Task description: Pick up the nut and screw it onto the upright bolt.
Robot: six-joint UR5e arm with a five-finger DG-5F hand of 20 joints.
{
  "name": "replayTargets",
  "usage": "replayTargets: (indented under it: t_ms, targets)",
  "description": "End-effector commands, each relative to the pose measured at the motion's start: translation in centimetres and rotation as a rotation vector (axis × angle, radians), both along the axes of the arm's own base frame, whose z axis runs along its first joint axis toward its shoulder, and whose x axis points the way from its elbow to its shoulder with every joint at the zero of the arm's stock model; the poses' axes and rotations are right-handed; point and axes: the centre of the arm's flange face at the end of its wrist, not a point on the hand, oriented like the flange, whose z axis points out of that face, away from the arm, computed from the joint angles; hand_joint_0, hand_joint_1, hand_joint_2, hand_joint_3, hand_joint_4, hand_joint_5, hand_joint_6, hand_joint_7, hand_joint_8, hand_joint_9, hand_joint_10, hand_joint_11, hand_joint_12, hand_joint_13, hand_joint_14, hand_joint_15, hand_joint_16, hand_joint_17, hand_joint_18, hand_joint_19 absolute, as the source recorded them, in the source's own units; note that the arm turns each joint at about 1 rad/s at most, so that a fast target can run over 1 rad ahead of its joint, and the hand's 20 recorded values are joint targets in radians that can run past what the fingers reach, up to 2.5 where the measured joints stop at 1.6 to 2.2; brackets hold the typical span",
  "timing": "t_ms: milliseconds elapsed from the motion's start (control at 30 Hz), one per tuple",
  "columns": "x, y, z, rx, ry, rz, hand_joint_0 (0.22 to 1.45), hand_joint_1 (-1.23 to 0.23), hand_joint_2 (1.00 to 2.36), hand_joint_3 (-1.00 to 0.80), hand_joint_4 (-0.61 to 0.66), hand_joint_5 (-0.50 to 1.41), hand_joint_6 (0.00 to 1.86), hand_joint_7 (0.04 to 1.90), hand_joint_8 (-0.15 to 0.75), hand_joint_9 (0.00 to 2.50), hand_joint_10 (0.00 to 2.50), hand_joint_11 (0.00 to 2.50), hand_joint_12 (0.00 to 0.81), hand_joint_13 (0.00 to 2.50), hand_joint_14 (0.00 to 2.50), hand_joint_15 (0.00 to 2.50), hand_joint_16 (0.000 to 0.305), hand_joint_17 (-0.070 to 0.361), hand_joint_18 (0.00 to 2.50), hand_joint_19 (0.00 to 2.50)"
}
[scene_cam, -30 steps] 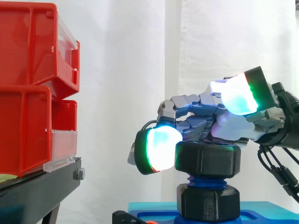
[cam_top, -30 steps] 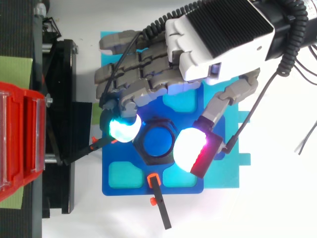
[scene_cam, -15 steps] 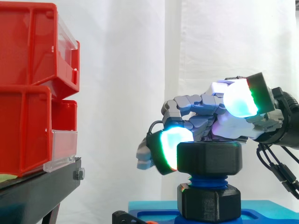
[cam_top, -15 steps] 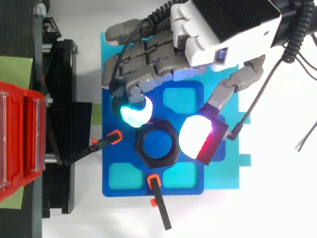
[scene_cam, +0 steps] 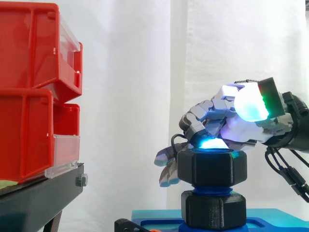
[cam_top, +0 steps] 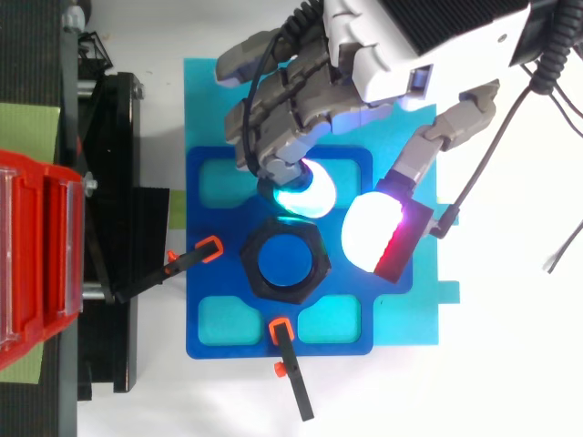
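**Nut on the bolt, robot hand just off it**

Nut: black, hexagonal, sits level on the upright blue bolt. From above, the bolt's blue top shows through the nut's bore. Below the nut, a thin band of blue thread, then a second black collar at the bolt's foot.

Robot hand: comes in from the top edge in the top view and from the right in the side view. The fingers are curled inward and clasp nothing. One cyan-glowing fingertip lies just beside the nut's rim on the arm's side. In the side view its glow sits right at the nut's top face; I cannot tell whether it touches. The thumb is stretched out. Its white pad, with a red edge, hangs to one side of the nut with a gap between, and in the side view it rides well above the nut.

The bolt stands in the middle of a dark blue plate with cyan pockets, laid on a lighter cyan sheet on the white table.

Two black clamps with orange tips point at the nut from two sides, close to it.

Red bins are stacked on a black stand, well apart from the bolt. A white curtain hangs behind.
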Motion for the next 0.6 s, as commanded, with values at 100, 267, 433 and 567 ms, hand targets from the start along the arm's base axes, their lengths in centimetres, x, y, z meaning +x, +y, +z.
replayTargets:
  t_ms: [100, 267, 433, 567]
  targets:
    - [0.2, -0.3, 1.2, -0.004, -0.008, 0.01, 0.5, -0.26, 1.0, -0.5, 0.2, -0.02, 0.5, 1.43, 0.262, 1.01, 0.0, 0.08, 0.275, 0.69, 0.0, 0.0, 0.028, 0.062, 0.4, 0.0]
    - [0.6, -0.6, 2.8, -0.008, -0.02, 0.019, 0.49, -0.25, 1.0, -0.5, 0.24, -0.09, 0.5, 1.19, 0.27, 0.96, 0.0, 0.07, 0.294, 0.66, 0.0, 0.0, 0.03, 0.067, 0.39, 0.0]
    - [0.9, -0.9, 4.0, -0.014, -0.043, 0.026, 0.48, -0.24, 1.0, -0.5, 0.22, -0.15, 0.5, 0.85, 0.249, 0.8, 0.0, 0.0, 0.311, 0.6, 0.0, 0.0, 0.035, 0.08, 0.34, 0.0]
    - [1.2, -0.6, 4.4, -0.017, -0.072, 0.031, 0.47, -0.24, 1.0, -0.5, 0.17, -0.18, 0.5, 0.69, 0.236, 0.66, 0.0, 0.0, 0.318, 0.53, 0.0, 0.0, 0.039, 0.089, 0.29, 0.0]
